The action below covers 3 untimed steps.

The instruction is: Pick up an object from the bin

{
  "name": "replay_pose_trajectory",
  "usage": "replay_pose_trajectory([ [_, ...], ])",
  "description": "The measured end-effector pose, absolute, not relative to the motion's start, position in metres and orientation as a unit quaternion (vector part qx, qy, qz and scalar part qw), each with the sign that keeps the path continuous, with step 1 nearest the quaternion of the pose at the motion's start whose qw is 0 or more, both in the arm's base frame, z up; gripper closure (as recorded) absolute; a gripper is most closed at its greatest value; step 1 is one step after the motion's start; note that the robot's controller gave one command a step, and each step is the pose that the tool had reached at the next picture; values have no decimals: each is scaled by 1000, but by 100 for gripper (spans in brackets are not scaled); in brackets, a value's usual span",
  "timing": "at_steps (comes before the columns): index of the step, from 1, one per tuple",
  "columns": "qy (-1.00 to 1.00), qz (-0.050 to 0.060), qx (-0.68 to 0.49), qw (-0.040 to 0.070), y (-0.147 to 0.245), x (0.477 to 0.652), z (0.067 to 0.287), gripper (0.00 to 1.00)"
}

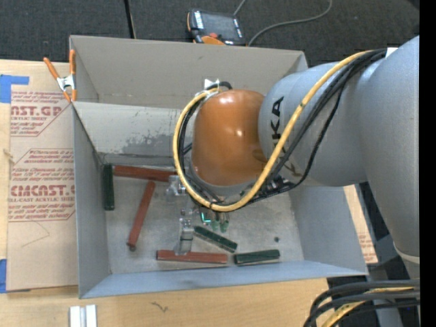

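Camera view: looks down into a grey bin (88,203) with six loose sticks on its floor, three red-brown and three dark green.
front red stick (197,257): lies flat and level along the lower edge of the floor, just inside the near wall, a little left of the frame's middle.
front green stick (257,256): lies flat in line with the front red stick, just to its right, with a small gap between their ends.
gripper (185,248): points straight down in the lower middle of the frame, its tip right over the left half of the front red stick; whether it touches the stick cannot be told.
gripper state: apart or together, it cannot be told from this angle.
tilted green stick (215,238): lies just right of the gripper, slanting down to the right, above the front red stick.
slanting red stick (141,214): lies left of the gripper and apart from it, running from upper right to lower left.
left green stick (107,187): lies up and down the frame, along the left wall.
back red stick (144,174): lies level at the foot of the far wall, its left end near the top of the left green stick.
orange cover (228,138): a rounded dome on the wrist, mid-frame, above the gripper.
cables (178,142): yellow and black, looped round the orange cover.
arm (340,128): grey and thick, coming in from the right of the frame.
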State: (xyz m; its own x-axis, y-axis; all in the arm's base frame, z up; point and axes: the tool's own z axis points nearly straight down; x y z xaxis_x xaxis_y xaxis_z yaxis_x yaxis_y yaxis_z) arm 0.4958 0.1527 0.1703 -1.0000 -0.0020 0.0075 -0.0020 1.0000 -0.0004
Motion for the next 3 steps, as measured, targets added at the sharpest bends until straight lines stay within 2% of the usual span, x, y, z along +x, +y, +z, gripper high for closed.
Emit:
replay_pose_trajectory([
  [1,-1000,1,10,1,79,489,66,0],
  [2,-1000,-1,13,1,83,489,70,100],
  [3,-1000,-1,0,-5,93,514,223,100],
])
